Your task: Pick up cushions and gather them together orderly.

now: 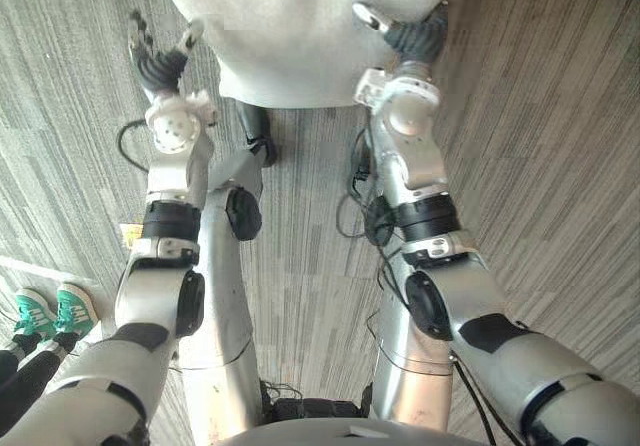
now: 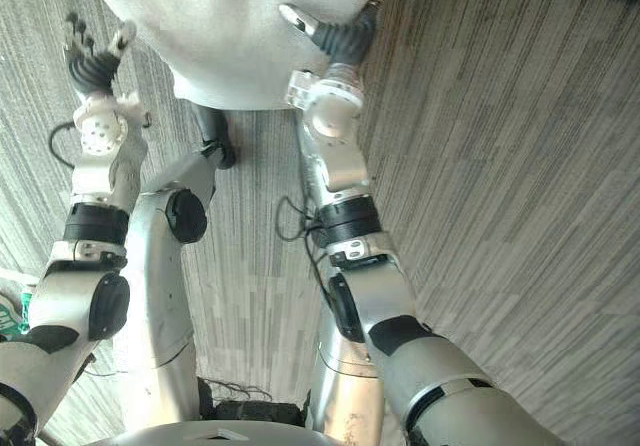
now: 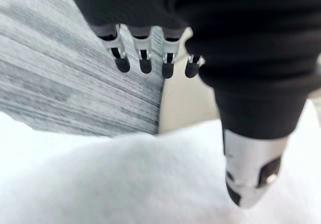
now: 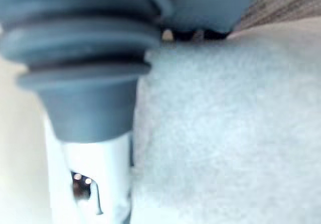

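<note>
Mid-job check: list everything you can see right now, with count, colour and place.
Cushion: one, off-white, ahead of the robot, between the two hands.
Carpet: one, grey striped, covering the floor all around.
Person's shoes: two, green with white trim, on the carpet at the robot's near left.
Left hand: one, silver with dark tips, open, at the cushion's left edge.
Right hand: one, dark-covered, thumb lying on the cushion's right part; its grip cannot be told.

A pale grey, fuzzy cushion [image 1: 300,36] sits at the head views' far edge. Its rounded edge meets striped grey carpet [image 1: 560,166].
</note>
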Available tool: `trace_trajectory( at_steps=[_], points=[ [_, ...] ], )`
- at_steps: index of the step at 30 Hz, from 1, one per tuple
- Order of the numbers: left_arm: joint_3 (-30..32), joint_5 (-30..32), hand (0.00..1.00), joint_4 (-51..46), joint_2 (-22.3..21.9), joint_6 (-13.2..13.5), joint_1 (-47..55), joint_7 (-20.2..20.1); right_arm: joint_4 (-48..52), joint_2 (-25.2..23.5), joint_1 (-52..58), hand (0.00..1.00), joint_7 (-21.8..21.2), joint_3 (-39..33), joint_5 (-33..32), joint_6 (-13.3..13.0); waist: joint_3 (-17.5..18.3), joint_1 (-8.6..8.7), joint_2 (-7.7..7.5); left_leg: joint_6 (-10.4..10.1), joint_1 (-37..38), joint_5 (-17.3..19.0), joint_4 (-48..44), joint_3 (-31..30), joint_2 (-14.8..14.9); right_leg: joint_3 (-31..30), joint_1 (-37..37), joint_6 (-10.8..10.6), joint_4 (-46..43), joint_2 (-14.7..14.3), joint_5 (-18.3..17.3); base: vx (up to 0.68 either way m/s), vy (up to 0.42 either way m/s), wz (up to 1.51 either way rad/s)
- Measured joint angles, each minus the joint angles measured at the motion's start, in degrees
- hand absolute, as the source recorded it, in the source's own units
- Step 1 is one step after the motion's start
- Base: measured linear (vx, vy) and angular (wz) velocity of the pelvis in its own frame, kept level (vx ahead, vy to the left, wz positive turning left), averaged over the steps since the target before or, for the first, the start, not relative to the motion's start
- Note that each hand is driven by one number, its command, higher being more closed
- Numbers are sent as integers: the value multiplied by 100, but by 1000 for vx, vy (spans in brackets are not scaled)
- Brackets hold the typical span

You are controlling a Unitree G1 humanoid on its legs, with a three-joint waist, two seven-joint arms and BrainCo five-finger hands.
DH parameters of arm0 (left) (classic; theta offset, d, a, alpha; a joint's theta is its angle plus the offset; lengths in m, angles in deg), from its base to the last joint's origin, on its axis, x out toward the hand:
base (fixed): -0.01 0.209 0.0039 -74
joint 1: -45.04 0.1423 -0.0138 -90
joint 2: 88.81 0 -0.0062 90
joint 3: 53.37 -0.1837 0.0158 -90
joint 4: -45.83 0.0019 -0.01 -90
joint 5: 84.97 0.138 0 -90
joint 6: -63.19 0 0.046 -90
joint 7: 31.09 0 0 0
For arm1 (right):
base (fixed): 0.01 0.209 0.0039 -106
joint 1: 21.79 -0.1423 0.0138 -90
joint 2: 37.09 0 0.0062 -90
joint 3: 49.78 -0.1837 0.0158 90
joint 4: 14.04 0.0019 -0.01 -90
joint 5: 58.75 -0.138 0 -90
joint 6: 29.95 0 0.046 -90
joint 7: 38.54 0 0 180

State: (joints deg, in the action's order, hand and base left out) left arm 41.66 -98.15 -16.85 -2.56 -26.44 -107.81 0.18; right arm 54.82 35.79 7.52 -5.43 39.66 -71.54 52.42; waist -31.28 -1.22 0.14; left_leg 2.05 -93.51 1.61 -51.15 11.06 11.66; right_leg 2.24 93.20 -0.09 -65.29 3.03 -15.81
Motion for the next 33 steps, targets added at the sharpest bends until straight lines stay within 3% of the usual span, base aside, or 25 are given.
trace_trajectory(
  at_steps=[6,15,20,25,29,32,33],
  points=[
    [-99,-11,100,-8,363,14,-130,75,13,11,-87,100,-3,-63,-846,-350,0,-11,0,-111,-155,-164,200,-152,-17,189,88,172,140,-7,93,-43,-51,4],
    [-360,-78,100,-283,412,14,-156,-91,261,70,-26,100,-137,-70,-987,-343,2,-22,3,-109,-154,-371,345,-251,-15,340,76,242,208,-4,147,-46,-66,4],
    [-476,-135,100,-980,348,15,53,-81,706,160,230,100,-252,-43,-930,-215,8,-8,8,-178,24,-545,583,-338,-36,482,-105,339,315,13,212,-54,-84,6],
    [-514,-226,100,-2199,23,135,1255,-27,1252,159,1009,100,-336,115,-553,-51,31,53,2,-254,1034,-727,1166,-361,-32,621,-1115,391,875,-46,375,-26,-81,-4],
    [-557,-14,100,-3012,-474,259,2392,-9,2066,155,1995,100,-563,299,297,68,152,105,2,-282,2258,-745,1787,-324,-12,718,-2379,315,1592,-136,439,12,-86,-4],
    [-807,109,100,-3211,-835,403,3476,-56,2377,143,3138,100,-709,494,452,10,1098,114,-16,-351,2572,-635,2078,-271,-30,785,-2775,302,2141,-125,451,74,-51,-2],
    [-879,109,100,-3292,-975,416,3814,-93,2579,136,3493,100,-835,538,525,8,1099,101,-15,-321,2994,-564,2068,-267,-23,780,-3233,247,2267,-139,464,172,-44,-8]
  ],
)
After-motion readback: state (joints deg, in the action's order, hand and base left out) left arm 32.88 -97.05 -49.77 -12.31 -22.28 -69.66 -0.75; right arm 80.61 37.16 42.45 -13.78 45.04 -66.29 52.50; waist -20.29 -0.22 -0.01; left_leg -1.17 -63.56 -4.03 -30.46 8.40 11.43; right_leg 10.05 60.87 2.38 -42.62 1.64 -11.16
